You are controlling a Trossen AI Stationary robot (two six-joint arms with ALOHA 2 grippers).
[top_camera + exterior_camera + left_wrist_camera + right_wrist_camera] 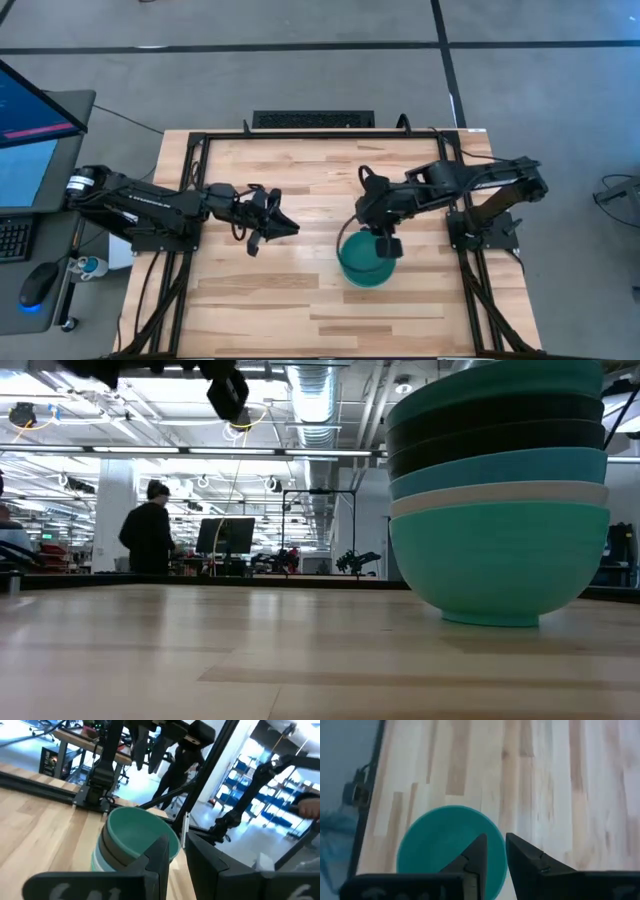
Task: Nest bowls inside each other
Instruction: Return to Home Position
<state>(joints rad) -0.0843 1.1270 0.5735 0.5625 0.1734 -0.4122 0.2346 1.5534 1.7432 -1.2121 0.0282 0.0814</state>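
Note:
The bowls stand nested in one stack (362, 262) on the table's right half, resting on the bottom bowl's foot (490, 618). From the bottom, the rims are teal, white, light blue, two black, and teal green on top (137, 831) (440, 845). My right gripper (386, 244) (495, 842) hovers above the stack's back rim, pointing down, open by a narrow gap with nothing between its fingers. My left gripper (280, 228) (176, 842) hovers left of the stack, pointing at it, also narrowly open and empty.
Bare wood lies left of, behind and in front of the stack. A black frame (300, 132) runs round the table. A monitor, keyboard and mouse (38, 285) sit off the left edge. A person (150, 525) stands far back in the room.

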